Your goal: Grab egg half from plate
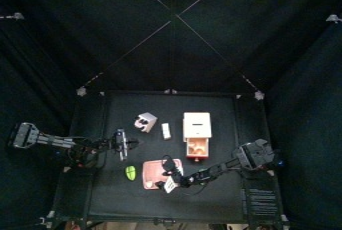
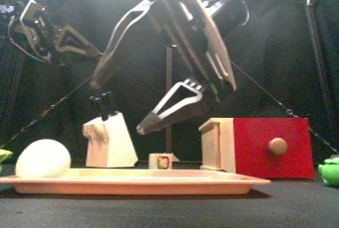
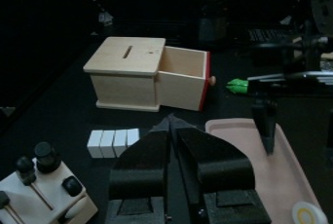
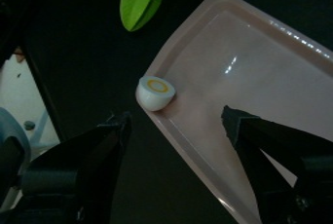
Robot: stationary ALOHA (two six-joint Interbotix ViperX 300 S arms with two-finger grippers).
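Black curtains closed off the back, left and right of the pen, and the small black table point(image 1: 171, 109) sat in the middle under my overhead camera. I could read no writing or labels anywhere.

Nearest the front edge lay one salmon-pink plate point(image 2: 199, 181), flat and oblong with rounded corners. On it, toward the 9 o'clock rim as I looked across, sat one egg half point(image 2: 43, 159), its yolk face showing in the right wrist camera point(image 4: 156, 93), tight against the plate's edge. My right gripper point(image 4: 176, 135) hung over the plate with its jaws spread wide, holding nothing, the egg half apart from them. Off the plate at 9 o'clock in the overhead view lay one small green item point(image 1: 131, 172); another green piece showed at the front view's 3 o'clock edge point(image 2: 330, 171).

Farther back stood one pale wooden box point(image 3: 130, 72) with a red-fronted drawer point(image 2: 275, 147) pulled out, and one white block stand point(image 2: 109, 140) at its 9 o'clock side. My left gripper point(image 3: 178, 155) rested at the table's 9 o'clock side, jaws pressed together, empty.
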